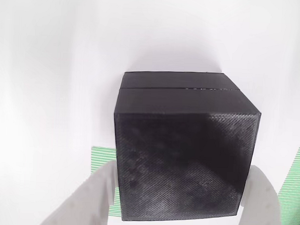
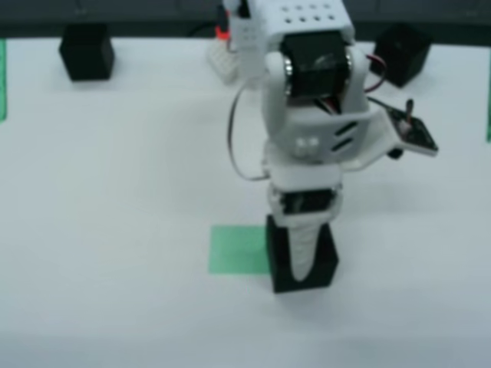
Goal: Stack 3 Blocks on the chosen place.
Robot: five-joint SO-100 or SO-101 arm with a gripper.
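In the view that rides on the gripper, a matte black block (image 1: 183,159) with a thin seam line across its top sits between my two white fingers (image 1: 94,195). My gripper (image 1: 182,176) is shut on this block's sides. The chosen place (image 1: 102,160), a green-and-white striped patch, shows at the block's lower left, partly hidden under it. In the view from the front, the gripper (image 2: 303,257) holds the block (image 2: 322,264) at the right edge of the green patch (image 2: 238,249). Two more black blocks stand at the back left (image 2: 87,51) and back right (image 2: 403,52).
The white arm (image 2: 311,92) rises over the held block, with a small board (image 2: 414,130) jutting to its right. A white part (image 2: 222,61) lies by the arm's base. Green strips run along the left edge (image 2: 1,77) and right edge (image 1: 297,169).
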